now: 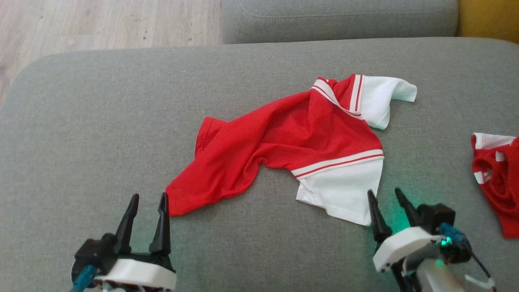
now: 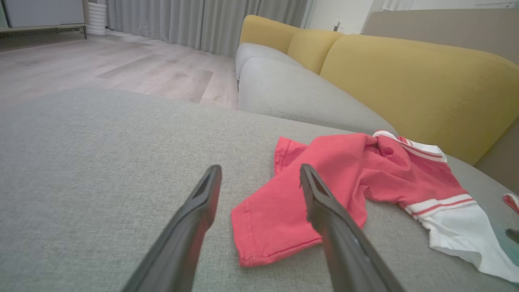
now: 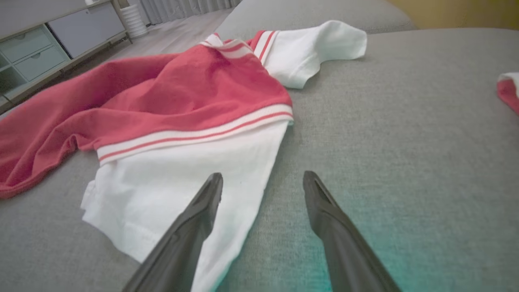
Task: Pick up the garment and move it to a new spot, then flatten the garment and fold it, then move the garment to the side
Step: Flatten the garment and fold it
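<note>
Garment (image 1: 284, 138) lay crumpled on grey sofa seat (image 1: 101, 121), approx mid-seat, running diagonal: red hem end near side toward robot's L, white-trimmed end far side toward R. Not flat: red body bunched w/ folds, collar area twisted up at far end, one white sleeve sticking out past it, other white panel on near R edge below a striped band.

L gripper (image 1: 149, 196) was low over the seat, fingers spread wide, nothing between them. Its inner finger sat just beside the red hem corner; contact y/n couldn't be told. In L wrist view the hem corner lay on the fabric ahead, btwn the two fingers (image 2: 202, 202).

R gripper (image 1: 384, 191) also spread wide, empty. Its L finger overlapped the edge of the white panel, other finger over bare seat. Green glow on cushion around it.

Second red/white item (image 1: 496, 178) lay at far R of seat, well apart from garment. Wood floor (image 1: 81, 24) beyond seat edge, yellow backrest (image 2: 405, 81) behind.
</note>
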Robot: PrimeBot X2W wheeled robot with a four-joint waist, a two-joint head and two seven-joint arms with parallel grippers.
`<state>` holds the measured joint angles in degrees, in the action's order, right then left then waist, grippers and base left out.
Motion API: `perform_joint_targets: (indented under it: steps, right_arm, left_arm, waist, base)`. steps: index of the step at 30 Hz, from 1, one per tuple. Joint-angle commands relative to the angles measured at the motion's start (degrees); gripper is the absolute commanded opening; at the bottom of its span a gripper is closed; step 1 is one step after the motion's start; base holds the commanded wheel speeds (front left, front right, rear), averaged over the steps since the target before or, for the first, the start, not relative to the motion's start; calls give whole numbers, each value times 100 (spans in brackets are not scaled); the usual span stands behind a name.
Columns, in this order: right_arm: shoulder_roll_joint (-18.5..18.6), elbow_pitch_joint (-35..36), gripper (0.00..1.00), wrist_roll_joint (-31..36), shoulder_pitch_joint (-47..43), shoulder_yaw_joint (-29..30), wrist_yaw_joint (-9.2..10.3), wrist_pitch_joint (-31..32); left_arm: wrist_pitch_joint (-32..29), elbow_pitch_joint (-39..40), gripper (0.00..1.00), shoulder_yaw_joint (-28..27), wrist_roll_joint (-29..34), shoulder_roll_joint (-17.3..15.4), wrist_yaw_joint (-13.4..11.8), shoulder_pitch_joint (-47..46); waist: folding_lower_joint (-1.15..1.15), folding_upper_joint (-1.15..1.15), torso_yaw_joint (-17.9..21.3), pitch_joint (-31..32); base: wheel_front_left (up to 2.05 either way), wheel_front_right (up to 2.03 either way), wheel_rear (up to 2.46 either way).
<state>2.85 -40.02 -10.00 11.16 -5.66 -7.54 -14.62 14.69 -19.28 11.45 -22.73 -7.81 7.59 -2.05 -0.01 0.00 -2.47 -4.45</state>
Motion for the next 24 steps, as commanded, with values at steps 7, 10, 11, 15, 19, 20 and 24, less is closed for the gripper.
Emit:
perform_joint_targets:
  steps: [7,10,11,15,19,20,24]
  right_arm:
    - [3,-552,100,-66,100,-598,5,-38]
    - [3,-882,100,-195,160,-912,5,-38]
    - [3,-967,70,-240,189,-964,5,-38]
    - [3,-1031,0,-98,333,-636,5,-38]
    - [130,-804,0,286,281,197,5,-38]
    - [167,-748,0,379,242,372,5,-38]
    - [212,-401,89,750,57,1167,5,-38]
  left_arm:
    - [30,105,100,-332,191,108,-10,-193]
    - [30,79,100,-347,204,138,-10,-157]
    - [30,72,100,-357,211,147,-10,-143]
    - [30,40,100,-434,236,185,-10,-88]
    - [30,4,100,-528,282,217,-10,-11]
    - [30,-11,100,-555,302,227,-10,8]
    - [30,-112,100,-735,493,292,-10,66]
  waist:
    - [1,0,-27,15]
    - [1,0,-42,11]
    - [1,0,-42,11]
    - [1,0,-3,22]
    - [1,0,88,99]
    - [1,0,111,127]
    - [1,0,207,258]
  base:
    - [0,0,0]
    - [0,0,0]
    - [0,0,0]
    - [0,0,0]
    - [0,0,0]
    - [0,0,0]
    - [0,0,0]
